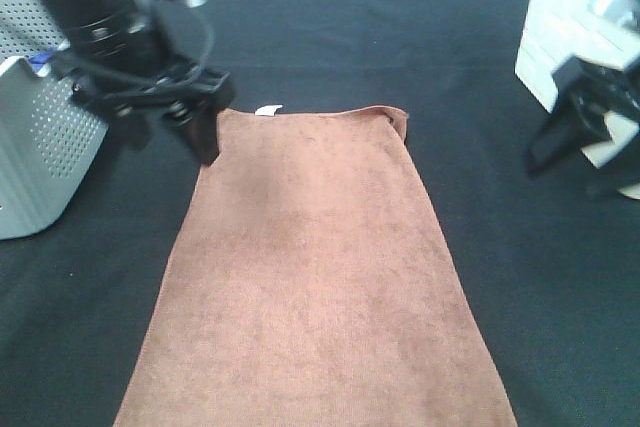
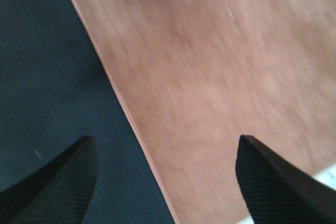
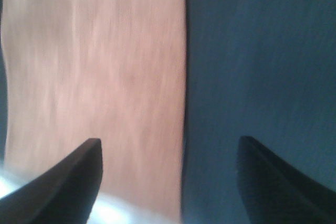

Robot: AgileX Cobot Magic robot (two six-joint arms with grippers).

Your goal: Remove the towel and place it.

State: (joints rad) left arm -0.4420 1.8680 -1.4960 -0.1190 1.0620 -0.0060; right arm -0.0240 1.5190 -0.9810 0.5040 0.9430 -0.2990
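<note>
a: which containers appear, and what do they hold?
b: a grey perforated box [image 1: 40, 137] stands at the left edge of the black cloth surface [image 1: 400, 27], and a white box [image 1: 565, 27] at the far right. the grey box holds something blue; the white box's interior is not visible, so its contents cannot be told.

a: where is the towel?
b: the towel [image 1: 320, 287] lies flat and lengthwise along the middle of the cloth, inside neither box. its white tag [image 1: 268, 109] sits on the far short edge, and the far right corner [image 1: 395, 115] is slightly turned over.

a: what of the grippers?
b: the left gripper [image 1: 195, 127] hangs at the towel's far left corner, jaws apart and empty. the right gripper [image 1: 580, 142] is well off to the right, near the white box, also spread and holding nothing.

a: what do the wrist views add?
b: the left wrist view shows the towel's long edge running between the two fingers, one over cloth, one over towel. the right wrist view shows the opposite edge likewise. both are blurred. only the high view shows the tag and boxes.
</note>
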